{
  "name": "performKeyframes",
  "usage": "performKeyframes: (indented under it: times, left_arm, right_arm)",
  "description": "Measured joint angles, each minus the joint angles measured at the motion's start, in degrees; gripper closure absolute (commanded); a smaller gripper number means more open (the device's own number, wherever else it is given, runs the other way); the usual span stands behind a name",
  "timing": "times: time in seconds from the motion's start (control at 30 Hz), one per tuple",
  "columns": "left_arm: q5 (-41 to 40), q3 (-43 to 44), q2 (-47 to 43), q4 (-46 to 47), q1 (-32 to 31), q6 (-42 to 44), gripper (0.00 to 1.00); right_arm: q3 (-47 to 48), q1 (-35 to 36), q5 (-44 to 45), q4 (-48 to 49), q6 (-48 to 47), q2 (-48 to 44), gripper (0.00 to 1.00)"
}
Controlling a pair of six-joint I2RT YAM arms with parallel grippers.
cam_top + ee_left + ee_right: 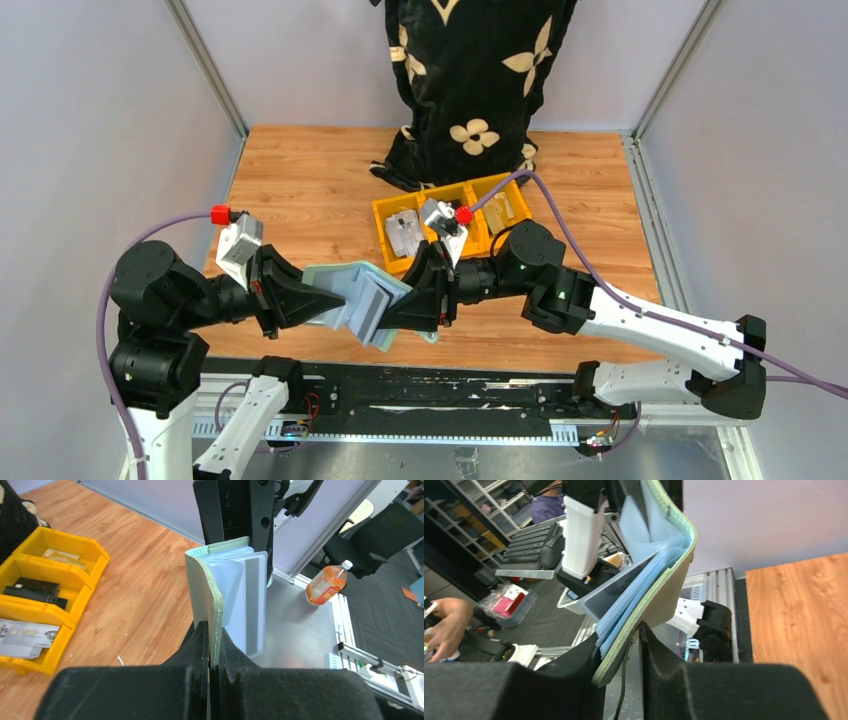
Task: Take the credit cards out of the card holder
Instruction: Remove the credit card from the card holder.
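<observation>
My left claw is clamped tight on the bottom edge of one pale green cover of the card holder, which stands upright and open in the middle of my left wrist view, lifted off the wooden table. In the overhead view it hangs between my two claws, low and centre in the frame. Its clear inner sleeves fan out to the right of the cover, and a pale grey credit card sits in them, not drawn out. My right claw stands narrow around the edge of the other cover. That cover lies against one finger, with a sliver of gap at the other, so I cannot tell whether it is pinching. Yellow bins sit at the left of the left wrist view, with a card marked VIP in the nearest one.
</observation>
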Motion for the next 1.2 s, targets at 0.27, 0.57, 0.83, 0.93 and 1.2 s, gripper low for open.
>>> performKeyframes:
  times: [0.27, 0.57, 0.83, 0.93, 1.2]
  left_arm:
    - [-2.0, -1.0, -1.4, 0.3, 0.0, 1.3, 0.97]
    - [-5.6, -2.2, -4.1, 0.5, 0.0, 3.9, 0.01]
    - [-11.7, -5.2, -9.3, 0.4, 0.0, 8.0, 0.0]
    - [-15.3, -7.0, -10.1, 0.4, 0.0, 9.2, 0.0]
    - [-18.5, -8.9, -13.1, 0.4, 0.0, 10.9, 0.06]
  right_arm:
    - [4.7, 3.8, 13.6, -9.9, -3.7, 0.9, 0.72]
    - [12.2, 8.9, 33.3, -22.5, -10.1, 5.2, 0.99]
    - [24.0, 18.4, 50.6, -31.5, -17.0, 11.5, 1.0]
    - [31.3, 22.4, 58.8, -34.1, -20.3, 16.6, 1.0]
    - [40.5, 26.8, 71.7, -39.9, -25.8, 25.0, 1.0]
